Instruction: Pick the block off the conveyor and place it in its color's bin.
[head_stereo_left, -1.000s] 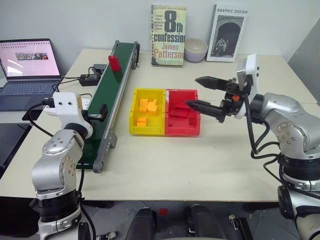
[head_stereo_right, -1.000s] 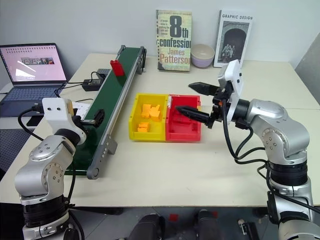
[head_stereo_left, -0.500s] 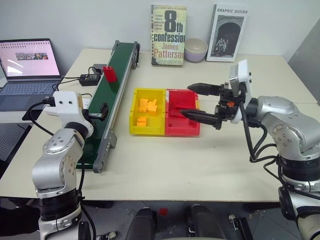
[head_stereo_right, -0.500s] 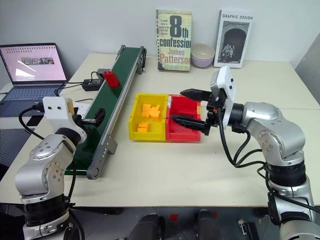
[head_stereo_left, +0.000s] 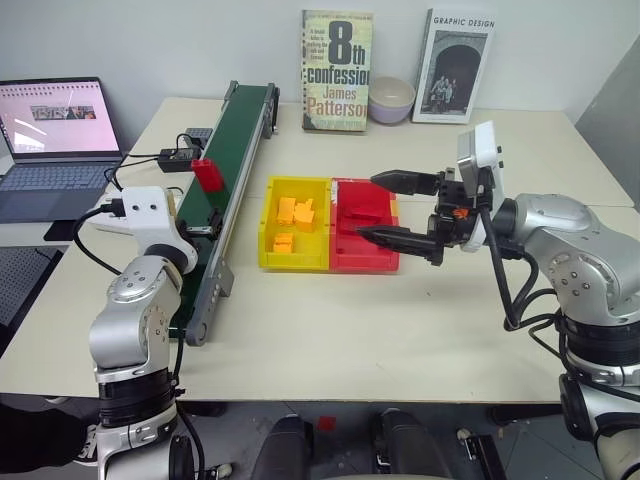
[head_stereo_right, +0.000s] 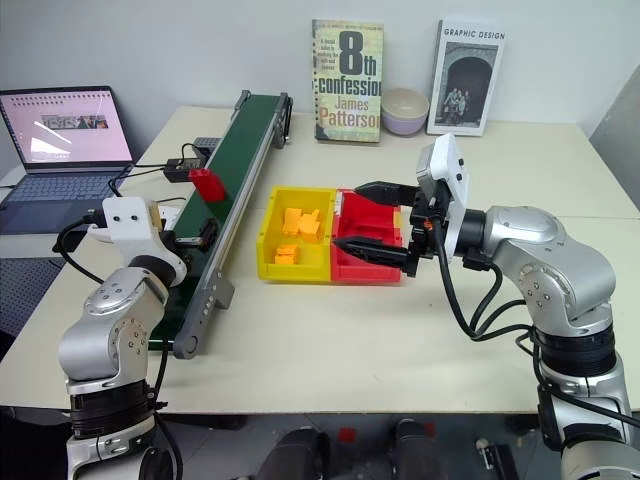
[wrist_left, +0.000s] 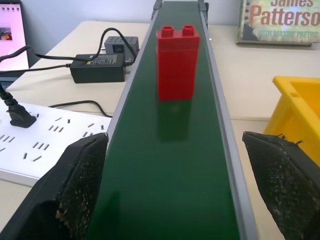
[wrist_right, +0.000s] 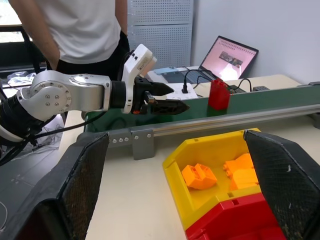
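Observation:
The red block (wrist_left: 177, 65) stands upright on the dark green conveyor (head_stereo_left: 238, 130), about halfway along the belt. My left gripper (wrist_left: 174, 139) is open and level over the belt's near end. Its fingers straddle the belt and point at the block, which is still a short way ahead. The red bin (head_stereo_left: 365, 258) sits to the right of the belt, joined to a yellow bin (head_stereo_left: 295, 260) that holds orange-yellow blocks. My right gripper (head_stereo_left: 368, 205) hovers open over the red bin, pointing left, with nothing between its fingers.
A laptop (head_stereo_left: 55, 130), a power adapter (head_stereo_left: 172, 158) and a white power strip (wrist_left: 45, 150) lie left of the conveyor. Two books (head_stereo_left: 337, 70) and a bowl (head_stereo_left: 392, 98) stand at the table's back. A person (wrist_right: 85, 30) stands beyond the table's left side.
The red block has ridden down the belt toward my left gripper. My right gripper swung left over the red bin, then held still.

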